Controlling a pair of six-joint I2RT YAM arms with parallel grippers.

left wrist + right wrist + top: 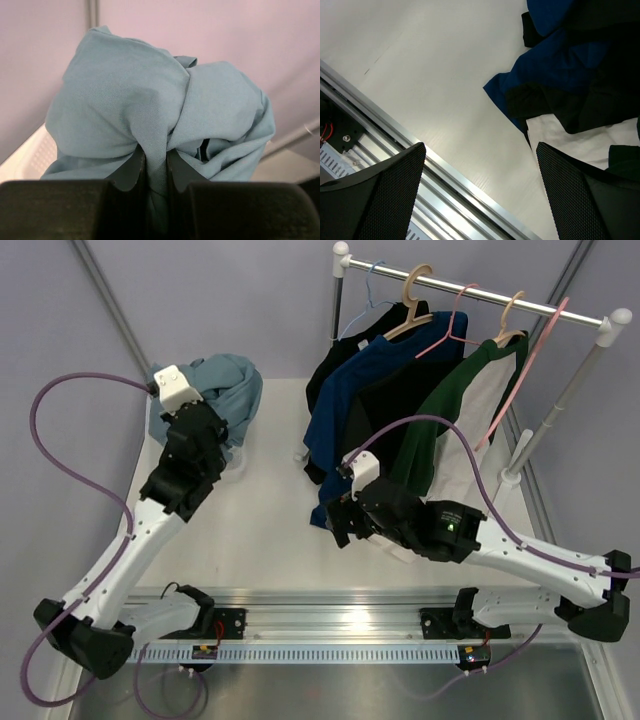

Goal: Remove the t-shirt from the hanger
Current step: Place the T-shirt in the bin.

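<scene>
Nearest, a rail (350, 615) is seen along the table (270, 500) edge. Just beyond it the right gripper (480, 147) is held wide apart over the tabletop, with the hem of a navy shirt (530, 85) just beside it. Farther, at the left, the left gripper (155, 167) is clamped on the t-shirt (150, 95) — well apart from the rack (480, 292). The t-shirt is bunched into a lump — folds are drawn to the jaws and fan away from them; no long axis can be told. Farthest, dark garments (400, 400) are hung on the rack.
</scene>
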